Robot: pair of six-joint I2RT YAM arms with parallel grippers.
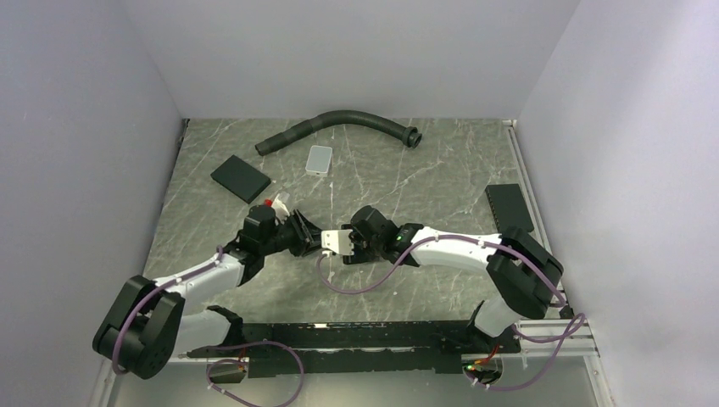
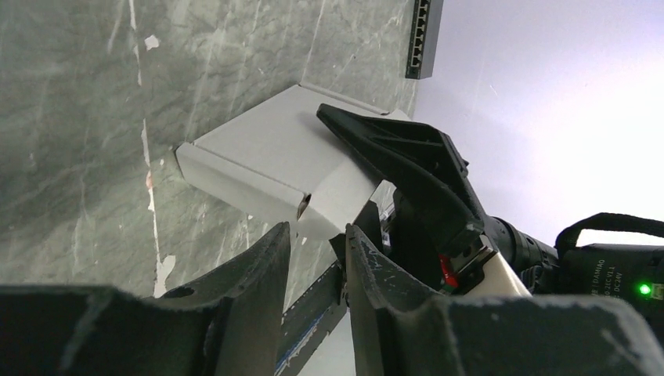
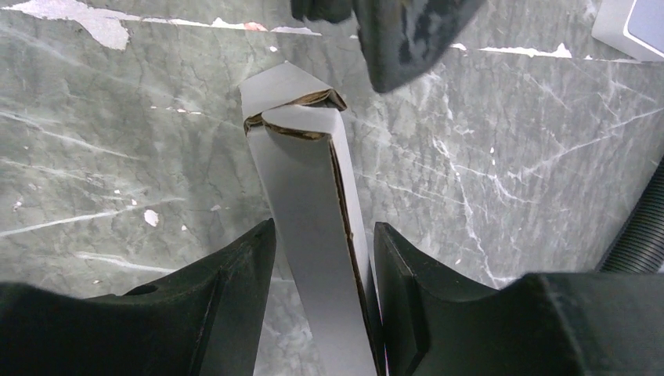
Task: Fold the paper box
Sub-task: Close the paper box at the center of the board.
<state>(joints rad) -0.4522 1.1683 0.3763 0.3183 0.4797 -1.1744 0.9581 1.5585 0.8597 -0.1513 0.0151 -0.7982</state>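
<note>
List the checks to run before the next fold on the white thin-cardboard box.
1. Right gripper clamped on the white thin-cardboard box: ok.
2. Left gripper open, holding nothing: ok.
3. End flaps tucked flush: not ok, they gape.
4. Box lifted off the grey marbled stone table: cannot tell.
5. Light grey rounded-corner tile and black flat rectangular pad out of the way: ok.

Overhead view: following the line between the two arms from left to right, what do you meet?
left gripper → paper box → right gripper
</note>
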